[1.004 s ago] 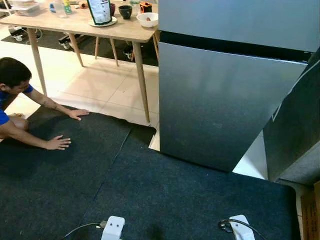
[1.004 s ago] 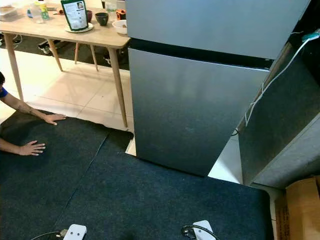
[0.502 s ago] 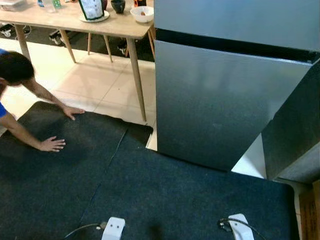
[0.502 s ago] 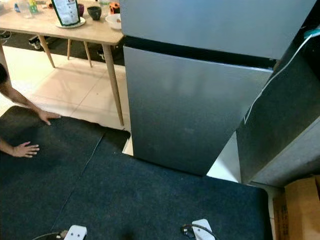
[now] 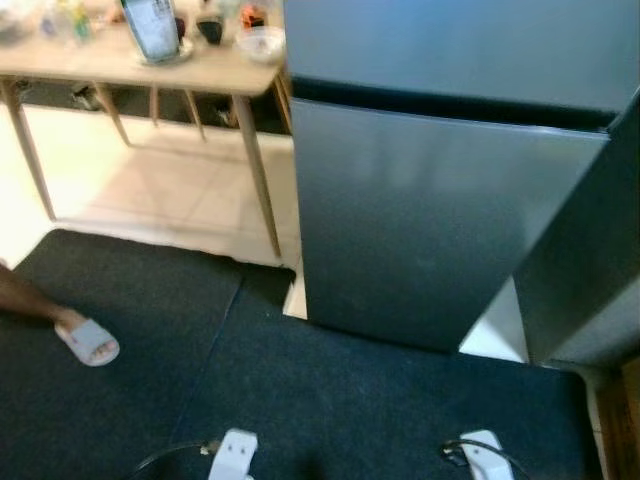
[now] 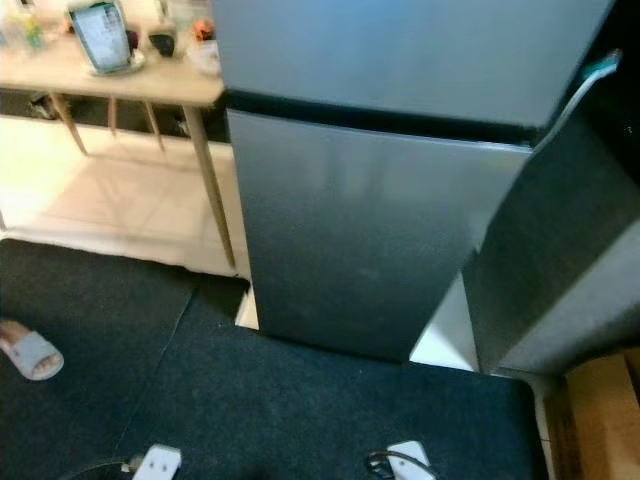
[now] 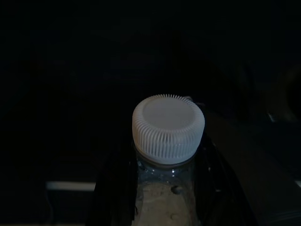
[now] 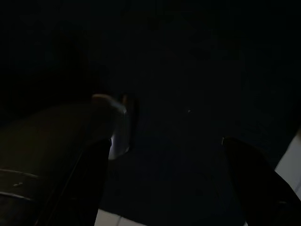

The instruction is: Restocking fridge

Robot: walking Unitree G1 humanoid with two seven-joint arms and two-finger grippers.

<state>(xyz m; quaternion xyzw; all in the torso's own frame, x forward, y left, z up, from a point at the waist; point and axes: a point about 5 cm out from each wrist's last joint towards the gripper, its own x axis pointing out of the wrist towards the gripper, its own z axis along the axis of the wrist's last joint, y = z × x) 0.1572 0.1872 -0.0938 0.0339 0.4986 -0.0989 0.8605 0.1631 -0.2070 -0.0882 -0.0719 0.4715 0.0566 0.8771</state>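
left wrist view: the left pincer (image 7: pixel 164 188) is clamped on a white-capped bottle (image 7: pixel 168 129). right pincer (image 8: pixel 164 179) fingers sit apart. closed grey fridge (image 5: pixel 440 200) stands beside a worktop (image 5: pixel 130 75).

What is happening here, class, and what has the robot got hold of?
The robot stands on a dark mat facing a grey fridge with both doors closed. Its left claw grips a white-capped bottle. The right claw is open and holds nothing. A person's sandalled foot rests on the mat, beside a wooden table.
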